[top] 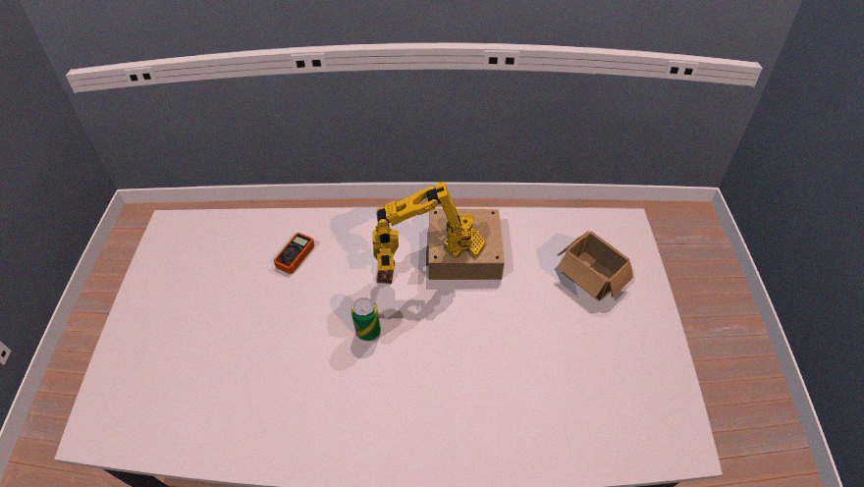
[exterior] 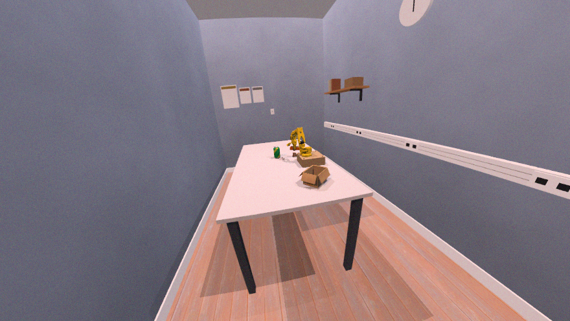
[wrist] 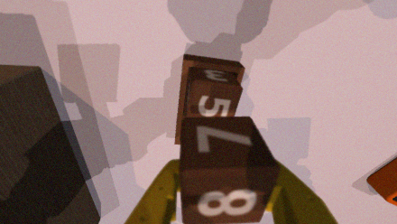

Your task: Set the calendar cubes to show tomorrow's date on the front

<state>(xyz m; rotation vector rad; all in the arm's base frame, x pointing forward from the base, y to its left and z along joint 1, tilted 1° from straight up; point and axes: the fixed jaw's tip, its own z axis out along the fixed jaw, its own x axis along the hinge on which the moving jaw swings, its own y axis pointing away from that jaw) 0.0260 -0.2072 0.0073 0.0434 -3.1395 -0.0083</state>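
Observation:
My gripper (wrist: 226, 199) is shut on a dark brown number cube (wrist: 226, 167). In the wrist view the cube shows a 7 on its upper face and an 8 on the face nearest the camera. I hold it above the near end of the brown calendar tray. A second cube (wrist: 214, 97) sits in the far part of the tray, with a 5 facing up and another digit on its far side. In the top view my yellow arm (top: 411, 208) reaches left from its wooden base, with the held cube (top: 384, 276) at the gripper tip.
A green soda can (top: 365, 318) stands in front of the gripper. An orange multimeter (top: 294, 251) lies to the left, its corner showing in the wrist view (wrist: 383, 181). The arm's wooden base block (top: 465, 244) is to the right, and an open cardboard box (top: 594, 264) farther right.

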